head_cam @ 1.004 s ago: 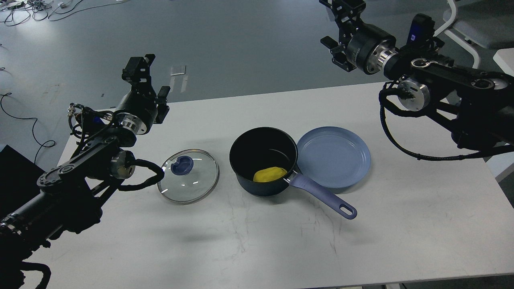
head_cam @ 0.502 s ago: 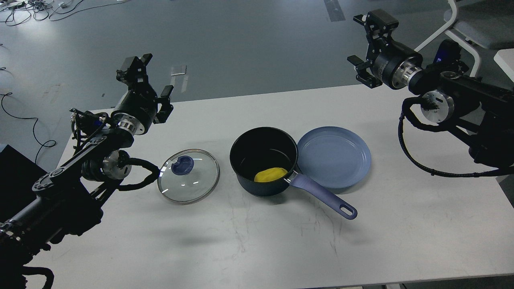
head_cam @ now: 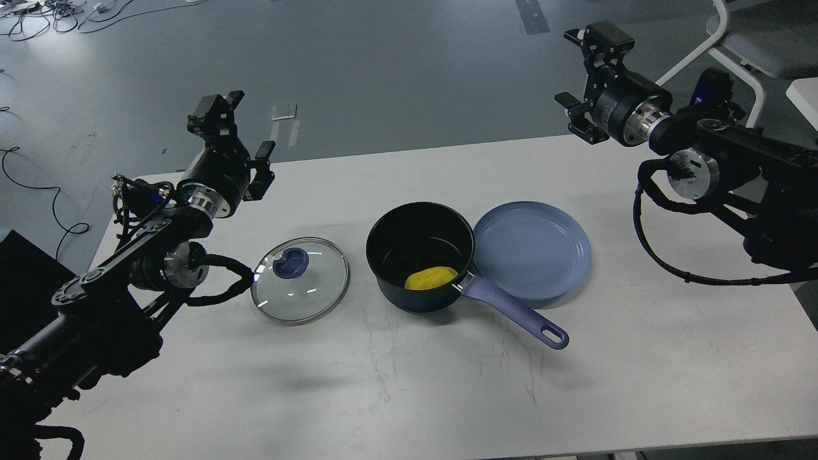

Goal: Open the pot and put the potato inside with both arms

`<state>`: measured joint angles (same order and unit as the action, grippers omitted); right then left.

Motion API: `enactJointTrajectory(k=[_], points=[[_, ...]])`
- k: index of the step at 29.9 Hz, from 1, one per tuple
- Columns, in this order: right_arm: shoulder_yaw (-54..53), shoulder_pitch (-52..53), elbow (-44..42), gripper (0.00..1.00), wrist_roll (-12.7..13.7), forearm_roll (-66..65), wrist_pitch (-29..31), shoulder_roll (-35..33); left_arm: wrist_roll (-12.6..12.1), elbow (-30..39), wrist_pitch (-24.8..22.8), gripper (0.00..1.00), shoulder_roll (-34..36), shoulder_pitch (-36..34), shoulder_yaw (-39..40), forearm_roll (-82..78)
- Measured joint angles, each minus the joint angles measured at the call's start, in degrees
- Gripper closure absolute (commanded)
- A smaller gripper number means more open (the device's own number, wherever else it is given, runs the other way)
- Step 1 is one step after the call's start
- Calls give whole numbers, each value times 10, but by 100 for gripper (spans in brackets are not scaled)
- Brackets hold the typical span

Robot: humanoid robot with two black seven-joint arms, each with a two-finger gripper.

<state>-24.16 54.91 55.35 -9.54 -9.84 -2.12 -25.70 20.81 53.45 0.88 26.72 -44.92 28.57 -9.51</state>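
Note:
The dark navy pot point(head_cam: 418, 255) stands uncovered at the table's middle, its periwinkle handle point(head_cam: 514, 313) pointing to the front right. The yellow potato point(head_cam: 431, 277) lies inside it against the near wall. The glass lid point(head_cam: 300, 280) with its blue knob point(head_cam: 290, 262) lies flat on the table left of the pot. My left gripper point(head_cam: 217, 108) is raised over the table's back left edge, open and empty, well away from the lid. My right gripper point(head_cam: 601, 39) is raised beyond the back right edge, open and empty.
A shallow light-blue plate point(head_cam: 532, 249) touches the pot's right side. The white table point(head_cam: 575, 383) has scuffed bare surface in front. A white chair point(head_cam: 748, 45) stands at the back right. Cables point(head_cam: 38, 13) lie on the floor at the far left.
My right gripper has swung right and down, away from the top edge, and slowed. My left gripper has barely moved. Pot, potato and lid have not moved.

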Motion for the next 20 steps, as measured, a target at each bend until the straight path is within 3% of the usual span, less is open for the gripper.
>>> enactJointTrajectory(k=[20], points=[[46, -37, 12, 0, 8, 0, 3, 39, -4, -1, 3, 2, -2, 14, -2, -1]])
